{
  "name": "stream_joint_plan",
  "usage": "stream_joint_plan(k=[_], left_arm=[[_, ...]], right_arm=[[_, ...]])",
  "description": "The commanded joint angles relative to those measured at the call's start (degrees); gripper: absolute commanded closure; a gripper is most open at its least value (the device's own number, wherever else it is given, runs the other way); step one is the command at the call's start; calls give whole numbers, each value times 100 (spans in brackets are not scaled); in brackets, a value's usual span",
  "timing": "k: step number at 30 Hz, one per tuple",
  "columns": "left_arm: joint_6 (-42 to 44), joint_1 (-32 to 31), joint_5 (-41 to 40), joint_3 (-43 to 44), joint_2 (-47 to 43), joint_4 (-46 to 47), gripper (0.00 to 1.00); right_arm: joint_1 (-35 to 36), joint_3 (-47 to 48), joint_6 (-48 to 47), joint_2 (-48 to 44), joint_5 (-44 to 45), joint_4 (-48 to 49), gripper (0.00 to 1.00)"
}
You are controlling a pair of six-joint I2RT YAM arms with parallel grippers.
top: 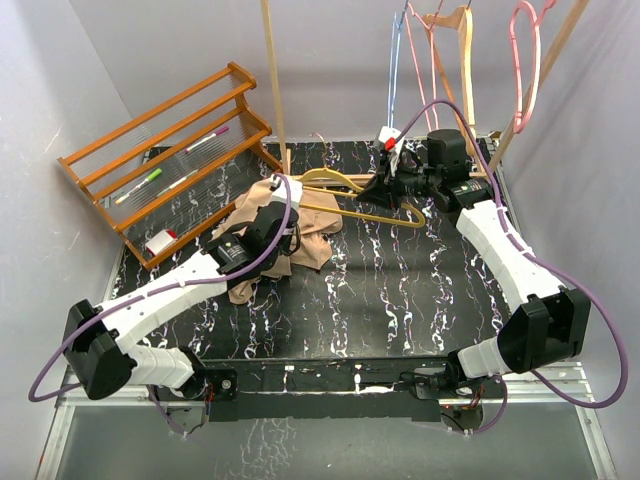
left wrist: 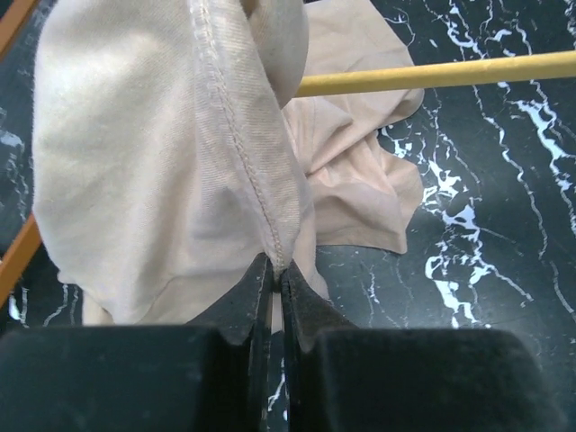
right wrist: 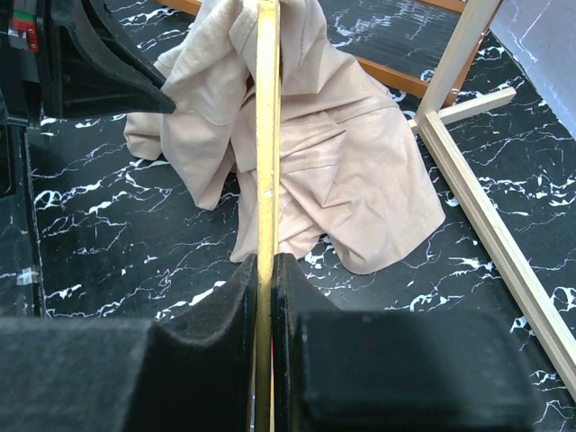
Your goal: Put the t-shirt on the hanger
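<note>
The tan t-shirt point(top: 310, 245) lies crumpled on the black marbled table, left of centre. My left gripper point(top: 288, 232) is shut on it, and the left wrist view shows the jaws point(left wrist: 276, 268) pinching a stitched hem of the t-shirt point(left wrist: 153, 162), which is lifted into a fold. The mustard-yellow hanger point(top: 360, 213) is held up above the table with its left end in the cloth. My right gripper point(top: 388, 186) is shut on it. In the right wrist view the hanger's bar point(right wrist: 267, 126) runs straight out from the shut right gripper point(right wrist: 267, 263) into the t-shirt point(right wrist: 351, 162).
An orange wooden rack point(top: 165, 150) holding pens stands at the back left, with a small white box point(top: 160, 242) beside it. A wooden stand point(top: 274, 80) rises behind the t-shirt, its base rail point(right wrist: 490, 234) on the table. Pink, blue and wooden hangers point(top: 450, 50) hang at the back right.
</note>
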Motion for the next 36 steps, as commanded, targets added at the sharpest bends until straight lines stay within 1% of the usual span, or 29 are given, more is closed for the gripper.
stream_joint_plan(k=[1,5,8,11,15,18,22,28,32,36], left_arm=[[815,86,38,427,-313,-354,100],[1453,274,92,735,-446,-959,100],[2183,399,152,716,-683,-998,100],[2817,575,285,739,-832,-1140,100],[3734,1098,765,797,-979,-1298,100],[4318,1270,838,871,-1027,-1281,100],[4923,1374,861,1116,-999,-1214,100],[5677,1518,892,1660,-820,-1150,100],[5890,1887,1131,2235,-496,-1270,100],[5997,2305,1375,2677,-232,-1186,100]], right_arm=[[-15,9,-137,-240,-22,245,92],[-12,37,-354,-156,-104,-11,92],[-11,141,-532,-36,-237,-221,92],[-17,357,-829,136,-336,-642,92],[-11,557,-1265,285,-511,-1048,92],[-16,589,-1426,310,-624,-1111,92],[-12,552,-1357,273,-667,-884,92],[-12,204,-868,21,-794,54,92],[-12,0,-697,-185,-823,440,92],[-41,-139,-556,-426,-764,795,92]])
